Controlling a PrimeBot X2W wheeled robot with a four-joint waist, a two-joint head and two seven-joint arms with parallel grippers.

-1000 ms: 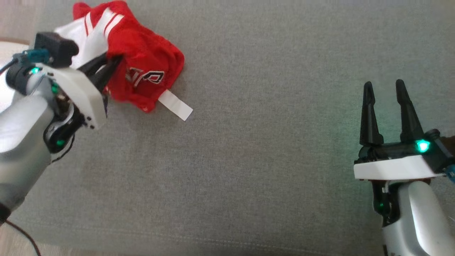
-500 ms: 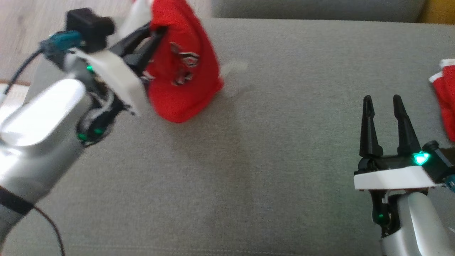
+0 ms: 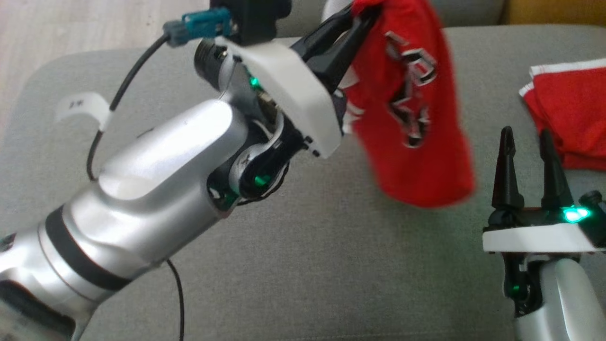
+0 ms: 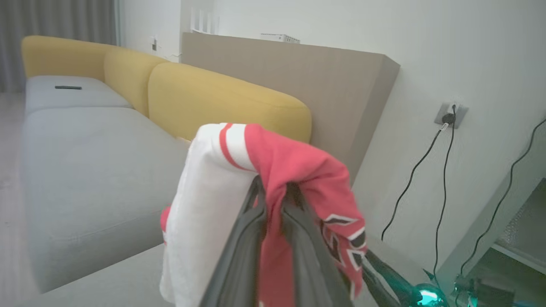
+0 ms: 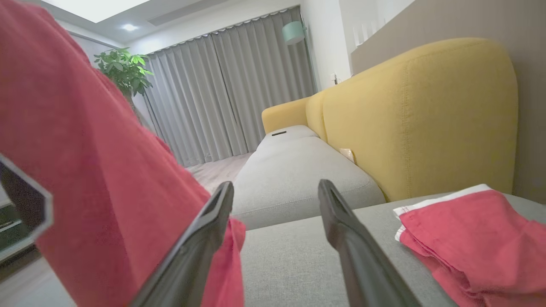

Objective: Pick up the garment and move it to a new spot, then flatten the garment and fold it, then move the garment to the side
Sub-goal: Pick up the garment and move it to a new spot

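A red garment [image 3: 416,118] with white sleeve panels and black-and-white lettering hangs in the air above the grey cushion [image 3: 303,265]. My left gripper [image 3: 362,14] is shut on its upper edge near the top of the head view. In the left wrist view the fingers [image 4: 251,221] pinch the garment [image 4: 298,170], which drapes over both sides of them. My right gripper [image 3: 525,137] stands open at the lower right, just right of the hanging cloth. In the right wrist view the garment [image 5: 85,170] hangs close on the left, beside my open right gripper [image 5: 276,189].
A second red garment [image 3: 573,113], folded with a white trim, lies on the cushion at the right edge. A yellow sofa back [image 5: 418,119] rises behind. A black cable [image 3: 123,90] with a white label [image 3: 78,104] loops off my left arm. Wood floor [image 3: 71,28] lies beyond the cushion's left corner.
My left gripper has lifted the garment off the cushion and carried it rightward, toward the right gripper. The head camera has shifted too, bringing the folded red garment into view. The right gripper stays open.
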